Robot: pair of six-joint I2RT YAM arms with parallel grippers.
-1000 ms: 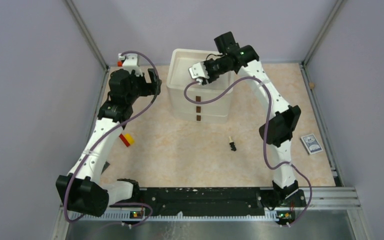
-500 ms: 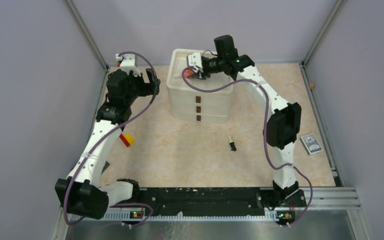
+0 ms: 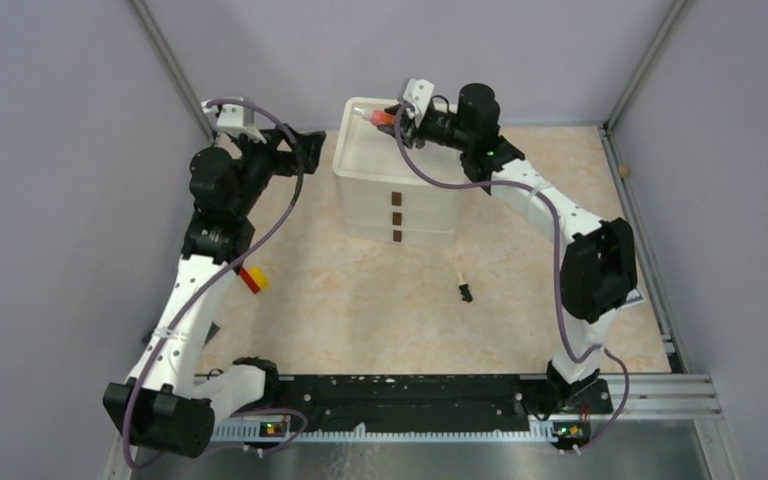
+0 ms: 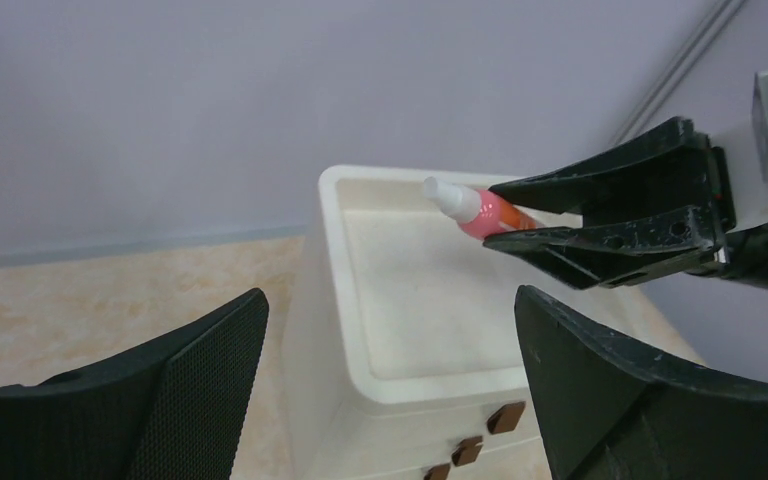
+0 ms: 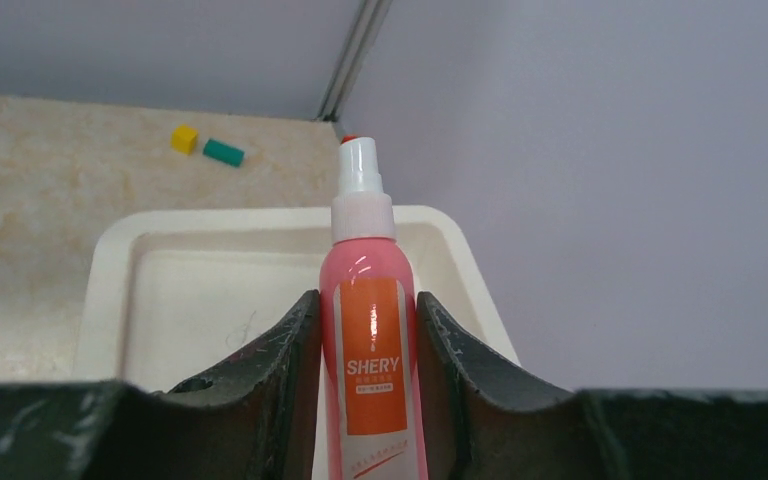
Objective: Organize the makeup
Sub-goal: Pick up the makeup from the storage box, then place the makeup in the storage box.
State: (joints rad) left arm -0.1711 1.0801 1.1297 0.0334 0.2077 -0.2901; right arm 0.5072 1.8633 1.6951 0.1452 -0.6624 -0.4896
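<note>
A pink spray bottle (image 5: 370, 320) with a white cap and an orange label lies level, clamped between the fingers of my right gripper (image 5: 365, 300). From above, the bottle (image 3: 380, 118) hangs over the back rim of the white drawer box (image 3: 400, 200), cap pointing left. In the left wrist view the bottle (image 4: 480, 210) sticks out of the right gripper's black fingers (image 4: 610, 215) above the box's top tray (image 4: 430, 300). My left gripper (image 3: 305, 148) stands open and empty just left of the box, its wide fingers (image 4: 175, 400) framing the box's front corner.
The box has three drawers with brown handles (image 3: 397, 218). A small dark item (image 3: 465, 291) lies on the table in front of it. A red-and-yellow block (image 3: 253, 279) sits by the left arm, a blue card pack (image 3: 632, 295) by the right. Yellow (image 5: 184, 138) and green (image 5: 223, 152) blocks lie to the left of the box.
My right gripper has swung with the bottle from over the tray's front toward its back rim, turning the cap leftward. The left gripper has risen.
</note>
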